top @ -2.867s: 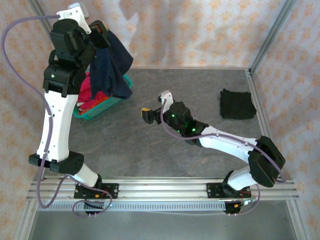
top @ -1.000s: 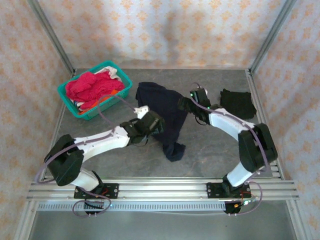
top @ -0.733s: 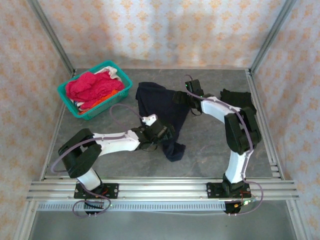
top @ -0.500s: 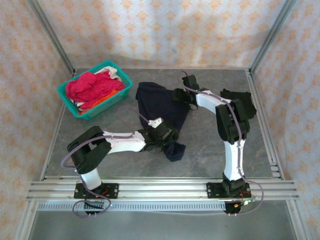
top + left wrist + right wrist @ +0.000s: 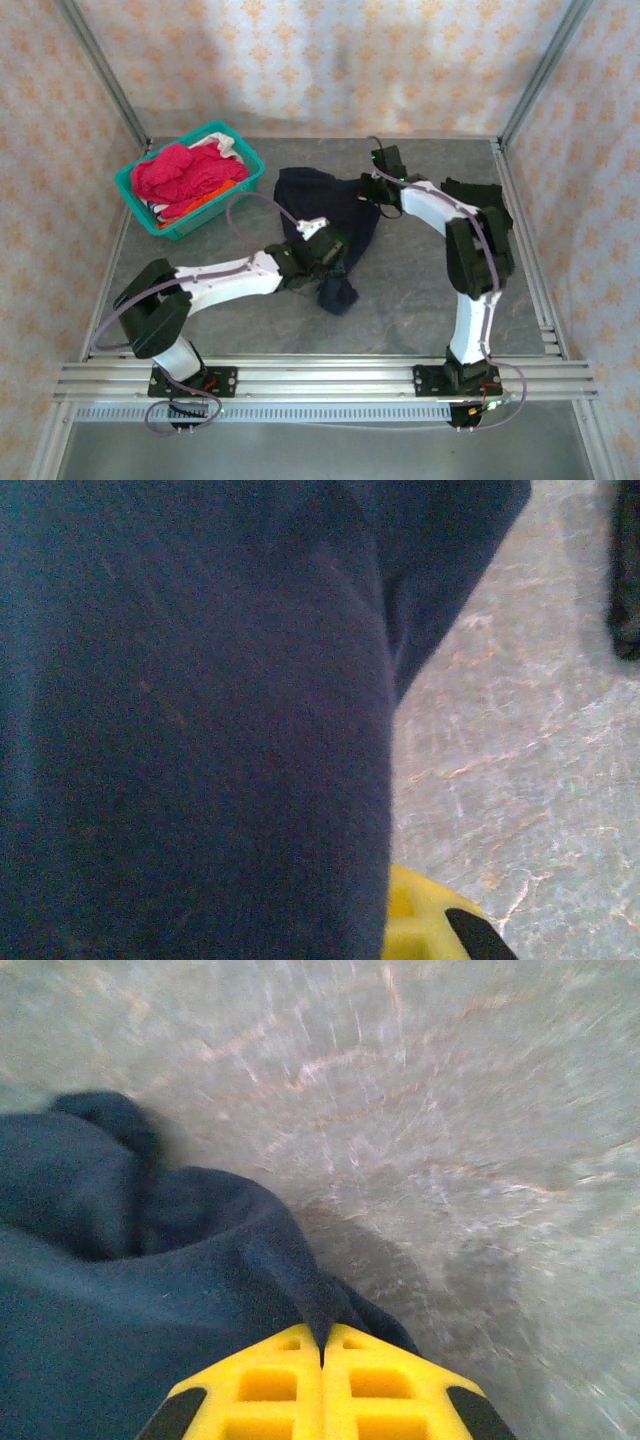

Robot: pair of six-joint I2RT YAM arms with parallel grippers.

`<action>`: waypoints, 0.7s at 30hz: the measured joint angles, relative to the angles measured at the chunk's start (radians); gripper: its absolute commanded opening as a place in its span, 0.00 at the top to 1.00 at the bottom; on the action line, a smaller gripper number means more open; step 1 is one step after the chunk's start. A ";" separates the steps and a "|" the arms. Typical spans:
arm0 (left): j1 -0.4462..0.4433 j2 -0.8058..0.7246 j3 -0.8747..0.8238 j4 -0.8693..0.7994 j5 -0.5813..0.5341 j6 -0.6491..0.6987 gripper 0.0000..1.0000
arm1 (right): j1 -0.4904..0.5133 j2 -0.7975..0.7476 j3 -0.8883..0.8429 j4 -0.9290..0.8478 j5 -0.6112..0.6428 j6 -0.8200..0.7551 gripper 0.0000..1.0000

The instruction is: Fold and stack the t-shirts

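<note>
In the middle of the table (image 5: 420,290): navy shirt (image 5: 325,200), bunched, between basket (image 5: 205,212) and black shirt (image 5: 478,208).
Right gripper (image 5: 322,1345): pressed together on a fold at its far edge.
Left gripper (image 5: 322,252): closed on the near part; it grips the cloth.
Do it well: pull both ends apart, low and slow, till flat.
Room: bare table in front; black shirt close by.

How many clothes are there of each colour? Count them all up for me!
navy shirt: 1
black shirt: 1
magenta-red cloth: 1
orange cloth: 1
white cloth: 1
Total: 5
</note>
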 measured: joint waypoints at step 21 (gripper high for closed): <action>0.174 -0.089 0.573 -0.496 -0.136 0.654 1.00 | -0.071 -0.927 -0.271 0.015 0.092 -0.030 1.00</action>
